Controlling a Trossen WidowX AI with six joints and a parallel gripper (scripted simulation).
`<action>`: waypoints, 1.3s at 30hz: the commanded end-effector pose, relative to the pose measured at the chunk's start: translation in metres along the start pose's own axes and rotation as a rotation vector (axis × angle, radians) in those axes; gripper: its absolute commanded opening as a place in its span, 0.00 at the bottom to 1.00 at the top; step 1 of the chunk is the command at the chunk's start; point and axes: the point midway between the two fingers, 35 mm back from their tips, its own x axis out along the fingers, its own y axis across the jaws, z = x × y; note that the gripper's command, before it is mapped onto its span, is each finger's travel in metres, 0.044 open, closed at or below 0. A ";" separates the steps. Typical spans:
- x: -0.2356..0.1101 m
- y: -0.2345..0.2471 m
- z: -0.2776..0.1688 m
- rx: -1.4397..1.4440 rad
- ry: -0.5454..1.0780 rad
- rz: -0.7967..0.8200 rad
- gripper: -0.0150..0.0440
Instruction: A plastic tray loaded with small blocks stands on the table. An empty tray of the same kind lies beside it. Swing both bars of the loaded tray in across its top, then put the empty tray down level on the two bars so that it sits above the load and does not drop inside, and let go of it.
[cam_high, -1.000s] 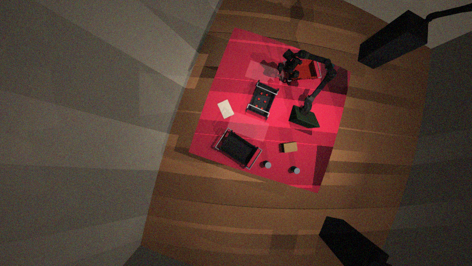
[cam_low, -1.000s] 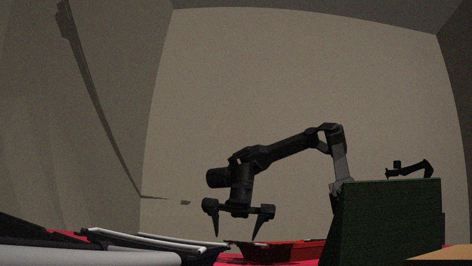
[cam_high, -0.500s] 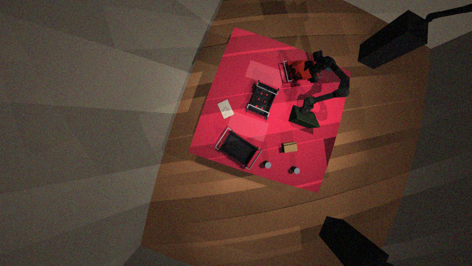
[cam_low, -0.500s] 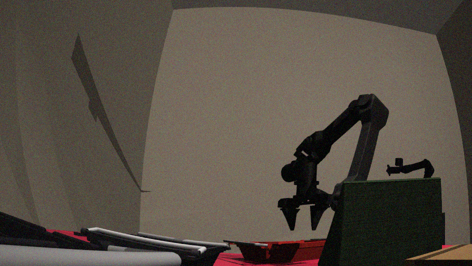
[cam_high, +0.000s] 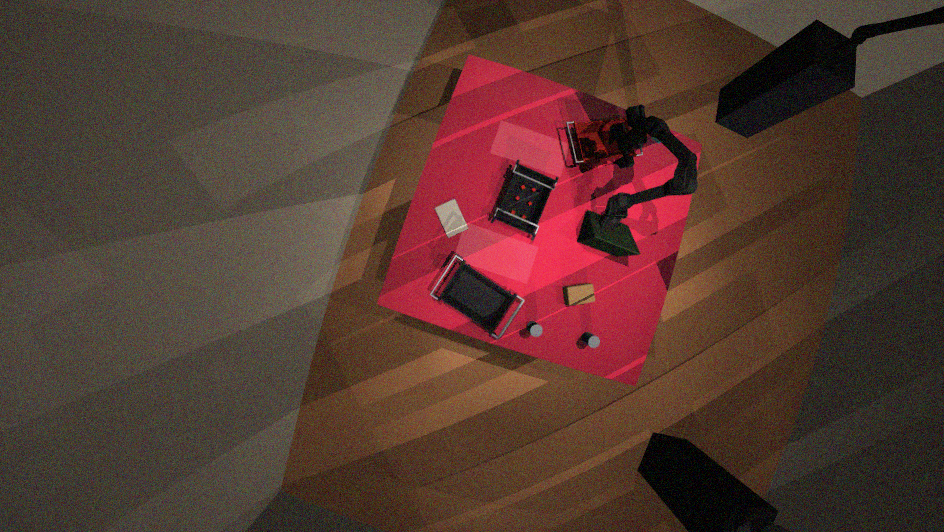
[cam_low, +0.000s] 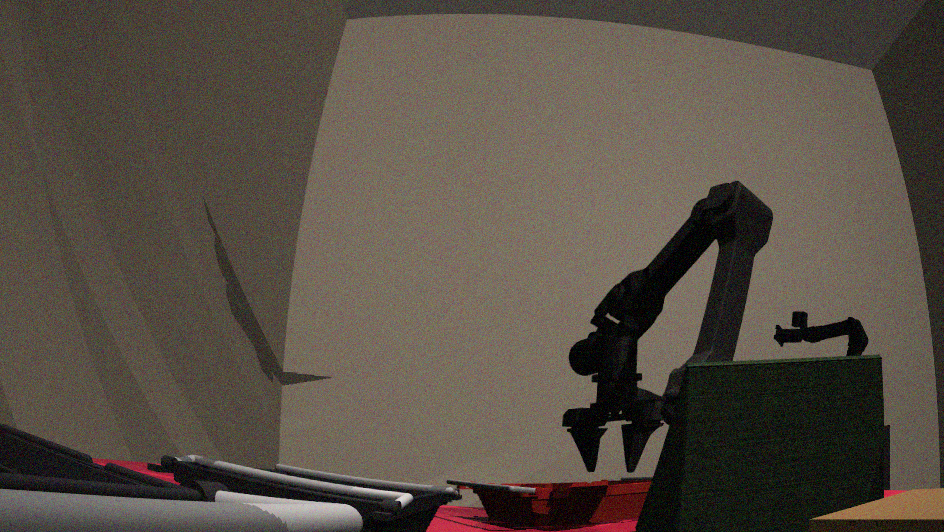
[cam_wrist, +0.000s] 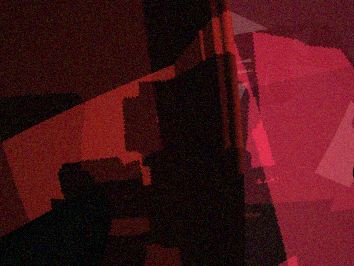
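The black loaded tray (cam_high: 543, 198) (cam_low: 411, 514) stands mid-table, small red blocks (cam_high: 523, 187) showing inside. Its far bar (cam_high: 534, 176) and near bar (cam_high: 516, 219) lie across its top, just inside its ends. A red tray (cam_high: 588, 142) (cam_low: 502, 505) (cam_wrist: 105, 127) with wire bars stands at the back right. A black tray (cam_high: 477, 300) shows no blocks; its bars stand out past its ends. My gripper (cam_high: 624, 140) (cam_low: 610, 470) is open and empty, pointing down close above the red tray's right part. The arm hides that part; the wrist view is dark, its fingers unclear.
A dark green wedge-shaped block (cam_high: 604, 236) (cam_low: 780, 436) stands at the arm's base. A pale box (cam_high: 451, 218) lies left of the loaded tray. A tan box (cam_high: 581, 294) and two grey cylinders (cam_high: 535, 329) (cam_high: 592, 341) stand toward the table's near edge.
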 end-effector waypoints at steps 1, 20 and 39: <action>0.021 0.000 -0.002 0.001 0.005 -0.013 1.00; 0.068 -0.004 0.001 0.014 0.007 -0.020 0.95; 0.068 -0.004 0.001 0.014 0.007 -0.020 0.57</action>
